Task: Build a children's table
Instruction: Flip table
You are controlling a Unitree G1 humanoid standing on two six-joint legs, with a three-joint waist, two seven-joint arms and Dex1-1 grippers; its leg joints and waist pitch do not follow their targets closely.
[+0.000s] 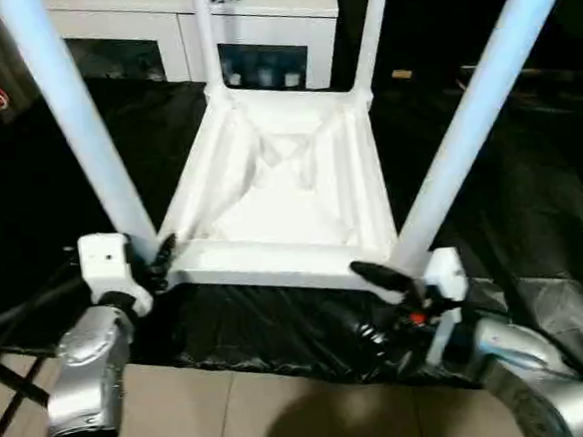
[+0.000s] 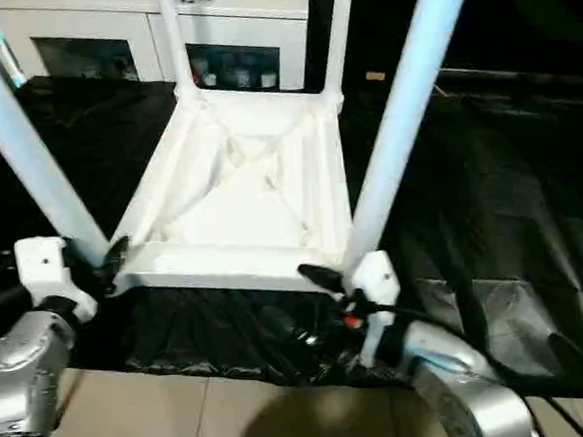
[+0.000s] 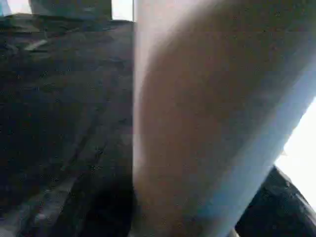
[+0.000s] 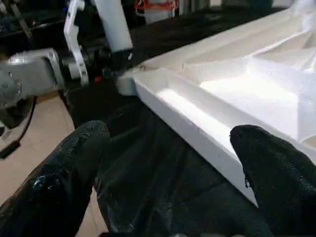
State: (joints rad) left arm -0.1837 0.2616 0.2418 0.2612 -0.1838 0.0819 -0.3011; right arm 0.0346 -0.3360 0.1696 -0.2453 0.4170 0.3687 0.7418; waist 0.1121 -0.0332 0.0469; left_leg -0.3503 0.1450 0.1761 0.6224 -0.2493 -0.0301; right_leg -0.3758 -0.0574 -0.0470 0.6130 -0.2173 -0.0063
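No lettering, label, brand, number or sign can be read anywhere here, folks — nothing legible on any surface in view.

Pale floor (image 1: pixel 286 419) shows nearest the camera. A crinkled black sheet (image 1: pixel 531 212) covers it beyond, and the white table top (image 1: pixel 280 194) lies upside down on that sheet, ribbed underside up. A grey patch (image 2: pixel 499 319), perhaps glare, marks the sheet's right side.
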